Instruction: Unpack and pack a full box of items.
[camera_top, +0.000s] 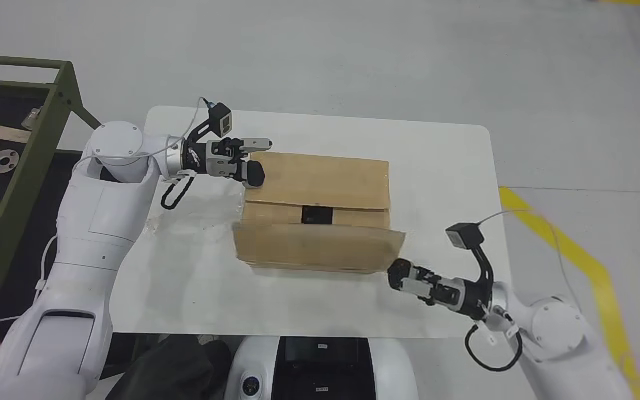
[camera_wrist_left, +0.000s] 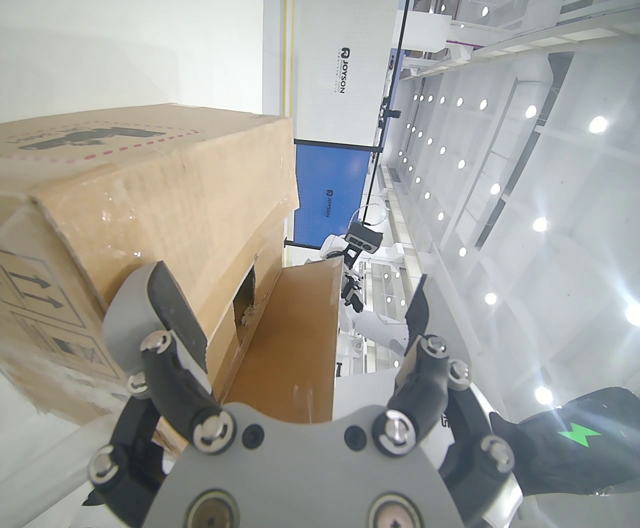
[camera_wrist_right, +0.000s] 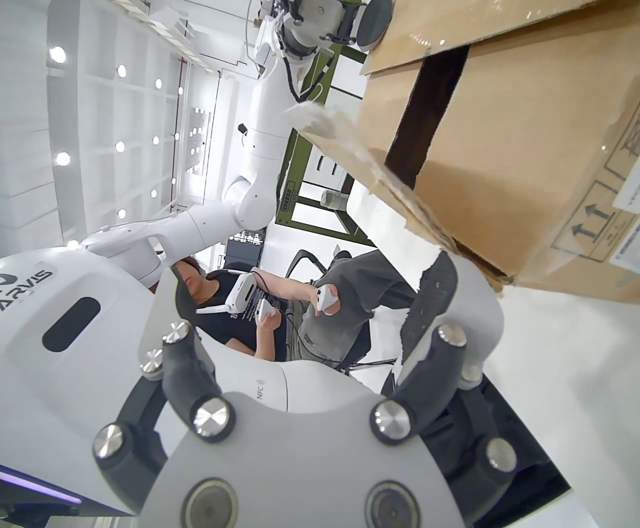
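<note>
A brown cardboard box (camera_top: 320, 185) lies in the middle of the white table (camera_top: 450, 170). Its top flaps are partly folded, with a dark gap (camera_top: 318, 214) between them, and the near flap (camera_top: 320, 245) tilts up. My left gripper (camera_top: 257, 160) is open at the box's far left corner. In the left wrist view the box (camera_wrist_left: 150, 175) is beside one finger (camera_wrist_left: 170, 305), and a raised flap (camera_wrist_left: 295, 345) stands ahead of the open left gripper (camera_wrist_left: 295, 310). My right gripper (camera_top: 399, 272) is at the near right corner. In the right wrist view the right gripper (camera_wrist_right: 307, 300) is open, one finger (camera_wrist_right: 440, 295) close under the box (camera_wrist_right: 525, 150).
A green metal frame (camera_top: 40, 130) stands off the table's left side. A yellow line (camera_top: 560, 240) runs on the floor to the right. Bare table lies to the right of the box and along its far edge.
</note>
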